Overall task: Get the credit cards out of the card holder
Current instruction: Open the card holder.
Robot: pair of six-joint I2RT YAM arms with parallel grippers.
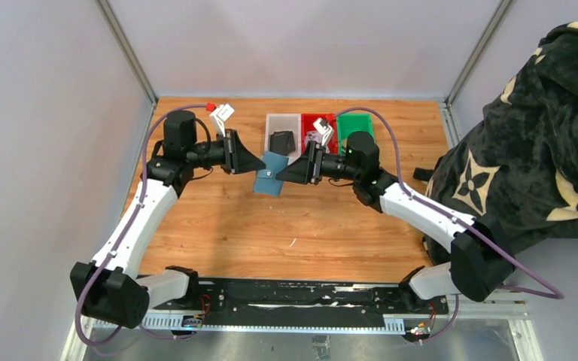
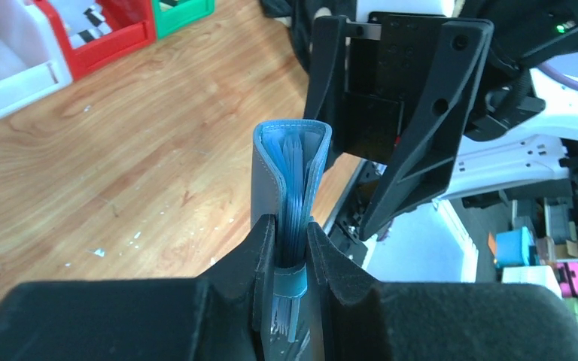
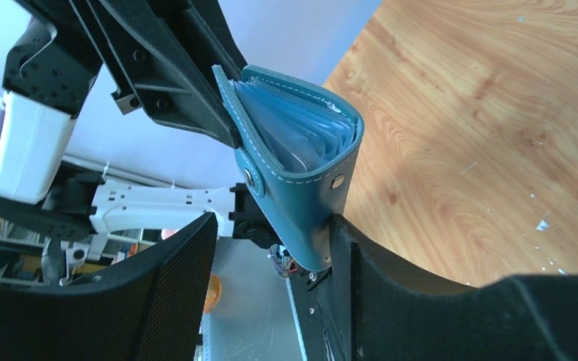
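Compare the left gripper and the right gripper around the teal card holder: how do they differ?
The left gripper is shut on the card holder, clamping it from both sides. The right gripper is open, with the holder's end in its gap and space on one side. The left gripper reaches in from the left of the top view, the right gripper from the right. Both are black and meet tip to tip at the holder.
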